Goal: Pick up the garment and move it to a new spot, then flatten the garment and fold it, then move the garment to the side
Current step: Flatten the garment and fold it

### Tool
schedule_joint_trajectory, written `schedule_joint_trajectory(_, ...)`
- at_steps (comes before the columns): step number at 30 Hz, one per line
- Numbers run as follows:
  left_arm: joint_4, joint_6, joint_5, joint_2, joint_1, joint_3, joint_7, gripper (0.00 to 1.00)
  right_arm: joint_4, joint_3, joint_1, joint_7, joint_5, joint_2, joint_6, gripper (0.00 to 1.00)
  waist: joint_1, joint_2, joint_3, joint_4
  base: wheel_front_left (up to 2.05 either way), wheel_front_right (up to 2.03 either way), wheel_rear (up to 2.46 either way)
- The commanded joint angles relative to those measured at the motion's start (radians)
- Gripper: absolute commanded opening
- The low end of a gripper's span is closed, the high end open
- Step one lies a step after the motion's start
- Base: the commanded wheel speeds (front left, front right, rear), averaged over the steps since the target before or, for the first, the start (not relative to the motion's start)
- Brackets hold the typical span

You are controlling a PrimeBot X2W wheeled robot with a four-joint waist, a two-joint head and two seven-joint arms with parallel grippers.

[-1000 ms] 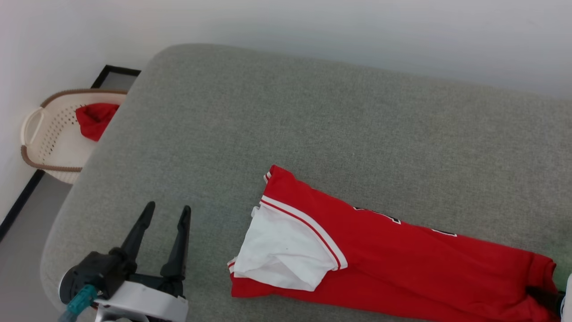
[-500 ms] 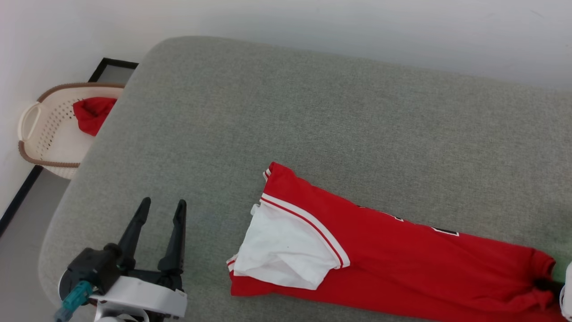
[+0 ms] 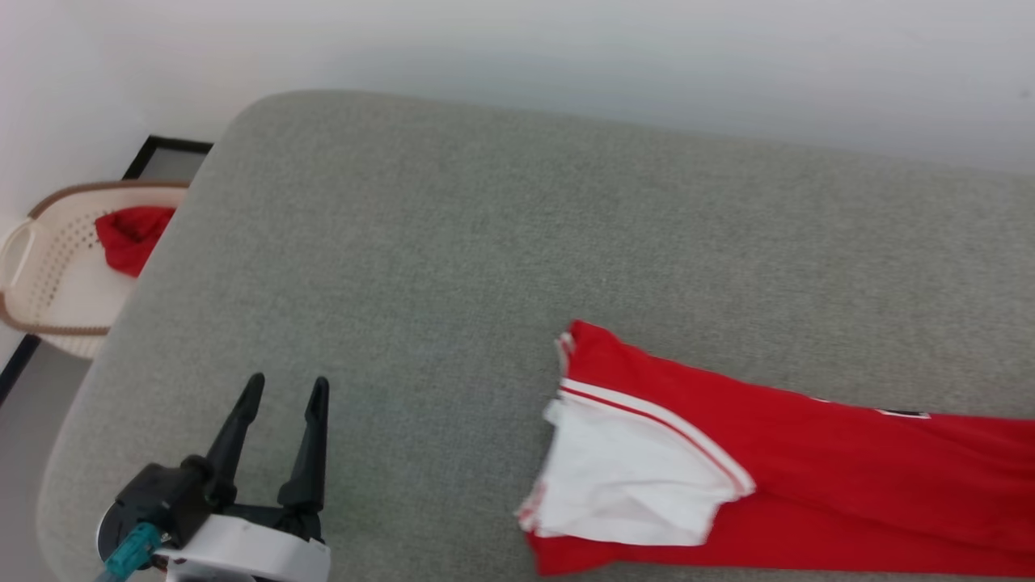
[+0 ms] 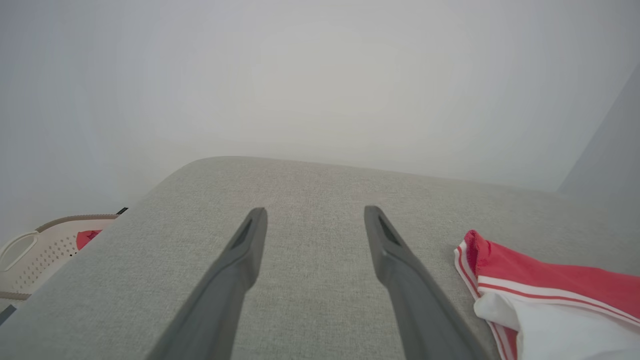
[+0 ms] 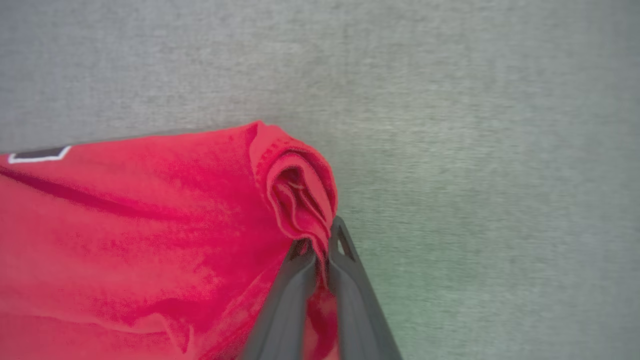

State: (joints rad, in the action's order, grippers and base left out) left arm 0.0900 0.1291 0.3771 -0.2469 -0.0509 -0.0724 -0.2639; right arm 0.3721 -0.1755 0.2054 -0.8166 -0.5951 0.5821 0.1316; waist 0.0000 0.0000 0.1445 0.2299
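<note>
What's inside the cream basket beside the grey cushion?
A small red cloth bundle lies inside the basket. The grey cushion covers part of the basket, so anything else there cannot be seen.

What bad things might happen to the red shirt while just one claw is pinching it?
1. The right gripper is shut on only a small bunched edge of the garment, so the cloth might slip out if it gets pulled.
2. The left gripper is open and apart from the garment, so dragging it by one end could rumple the white sleeve.
</note>
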Motion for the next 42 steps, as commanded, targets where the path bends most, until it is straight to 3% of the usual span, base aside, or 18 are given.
schedule_joint_trajectory(1,0.001,0.002,0.0,-0.004,0.012,0.003,0.0,1.0,0.018,-0.007,0.011,0.015,0.013,0.026,-0.002,0.0,0.0,0.0,-0.018,-0.017,0.0,0.0,0.0)
schedule_joint_trajectory(8,0.009,0.003,0.008,-0.015,0.04,0.01,0.0,1.0,0.061,0.015,0.039,0.048,-0.007,0.07,-0.002,0.0,0.0,0.0,-0.053,-0.051,0.0,0.0,0.0)
schedule_joint_trajectory(14,0.011,0.003,0.013,-0.019,0.069,0.023,0.0,1.0,-0.053,0.072,0.024,0.027,-0.103,0.045,-0.002,0.0,0.0,0.0,-0.089,-0.07,0.0,0.0,0.0)
schedule_joint_trajectory(23,0.017,0.003,0.025,-0.022,0.092,0.018,0.0,1.0,-0.322,0.16,-0.011,-0.045,-0.198,-0.074,-0.002,0.0,0.0,0.0,-0.123,-0.074,0.0,0.0,0.0)
schedule_joint_trajectory(28,0.022,0.003,0.031,-0.021,0.085,0.007,0.0,1.0,-0.392,0.217,0.007,-0.055,-0.194,-0.144,-0.002,0.0,0.0,0.0,-0.128,-0.064,0.0,0.0,0.0)
schedule_joint_trajectory(35,0.039,0.003,0.045,-0.015,0.058,-0.019,0.0,1.0,-0.374,0.357,0.065,-0.019,-0.146,-0.267,-0.002,0.0,0.0,0.0,-0.127,-0.031,0.0,0.0,0.0)
schedule_joint_trajectory(42,0.05,0.003,0.052,-0.007,0.039,-0.038,0.0,1.0,-0.287,0.455,0.118,0.048,-0.099,-0.336,-0.002,0.0,0.0,0.0,-0.12,-0.004,0.0,0.0,0.0)
